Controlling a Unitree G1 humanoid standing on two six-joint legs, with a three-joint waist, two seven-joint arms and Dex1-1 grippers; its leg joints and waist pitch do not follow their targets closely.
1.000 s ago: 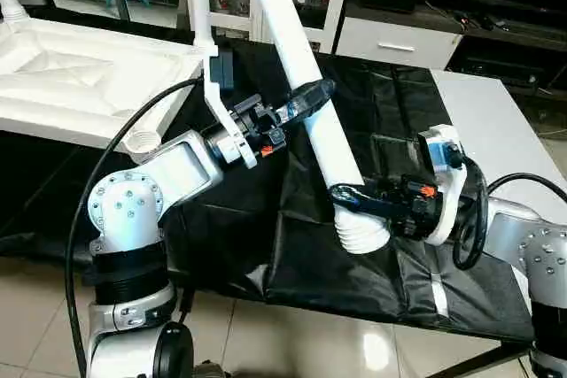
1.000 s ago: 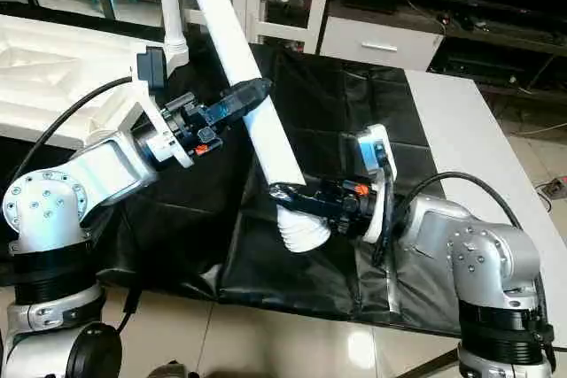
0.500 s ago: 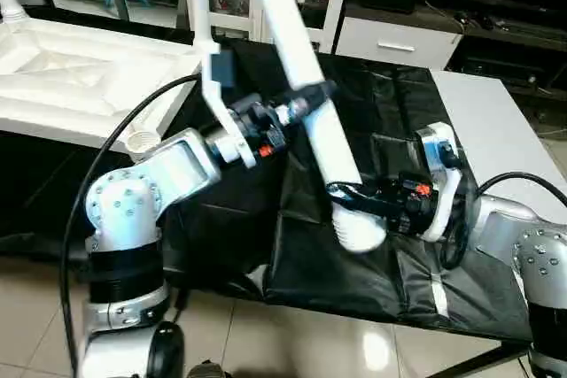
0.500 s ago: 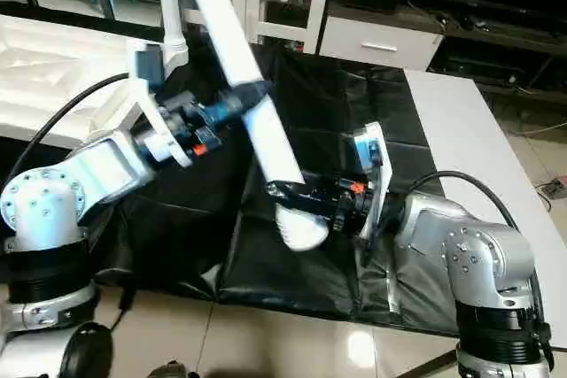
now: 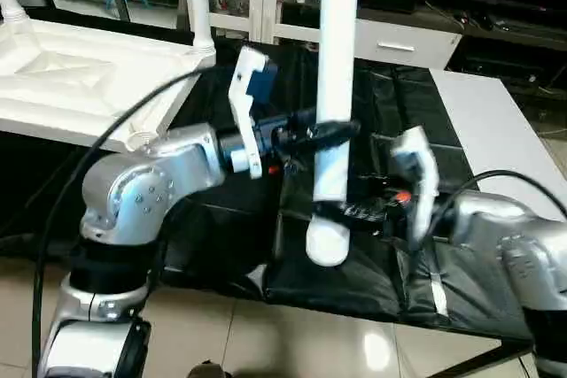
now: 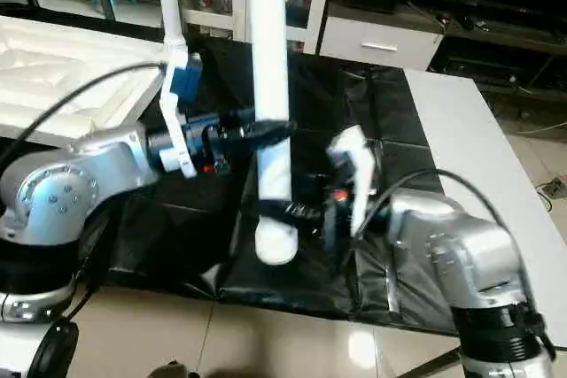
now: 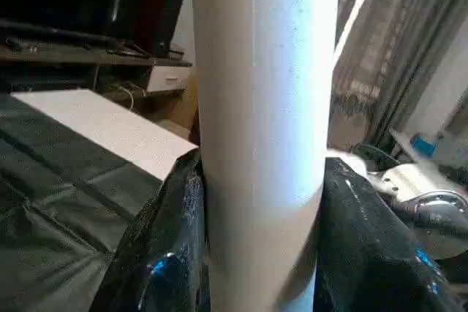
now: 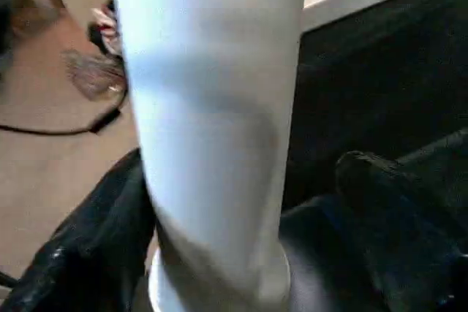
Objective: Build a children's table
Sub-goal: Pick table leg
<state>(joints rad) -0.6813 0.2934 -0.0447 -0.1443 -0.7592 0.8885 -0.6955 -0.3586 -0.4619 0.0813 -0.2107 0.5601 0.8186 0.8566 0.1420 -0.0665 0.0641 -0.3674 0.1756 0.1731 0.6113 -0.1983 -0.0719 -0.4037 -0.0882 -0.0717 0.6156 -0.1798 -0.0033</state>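
Leg (image 5: 337,86) stands upright, clamped by left gripper (image 5: 330,133) above right gripper (image 5: 341,212).

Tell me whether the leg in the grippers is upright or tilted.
Upright: the leg runs near vertical, held by the left gripper above the right gripper.

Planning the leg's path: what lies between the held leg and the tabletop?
In the left eye view, only the right end effector and its arm; held leg, tabletop.
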